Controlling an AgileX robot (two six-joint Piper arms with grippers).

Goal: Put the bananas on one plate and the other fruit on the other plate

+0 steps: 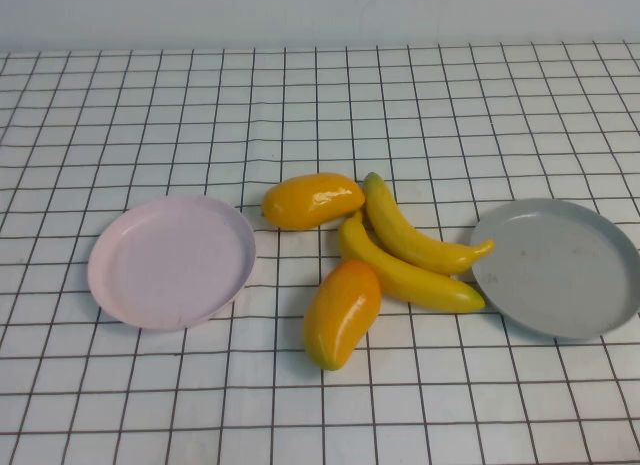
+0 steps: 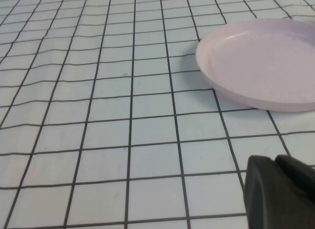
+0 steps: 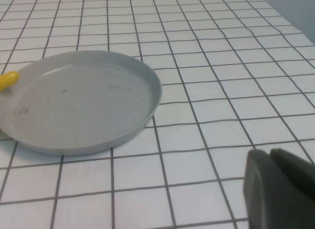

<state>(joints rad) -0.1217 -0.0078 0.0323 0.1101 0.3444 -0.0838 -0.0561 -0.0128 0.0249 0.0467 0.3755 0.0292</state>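
Observation:
Two yellow bananas [image 1: 420, 245] [image 1: 405, 275] lie side by side mid-table, to the right of two orange-yellow mango-shaped fruits [image 1: 311, 200] [image 1: 342, 313]. The pale pink plate [image 1: 172, 260] rests bare on the left, the grey plate [image 1: 556, 266] bare on the right. One banana tip [image 3: 8, 80] shows beside the grey plate [image 3: 81, 101] in the right wrist view. My left gripper [image 2: 276, 162] hangs shut above the cloth near the pink plate [image 2: 261, 61], holding nothing. My right gripper [image 3: 270, 155] is shut and holds nothing, near the grey plate. Neither arm appears in the high view.
A white cloth with a black grid [image 1: 320, 95] covers the whole table, slightly wrinkled near the fruit. A pale wall runs along the far edge.

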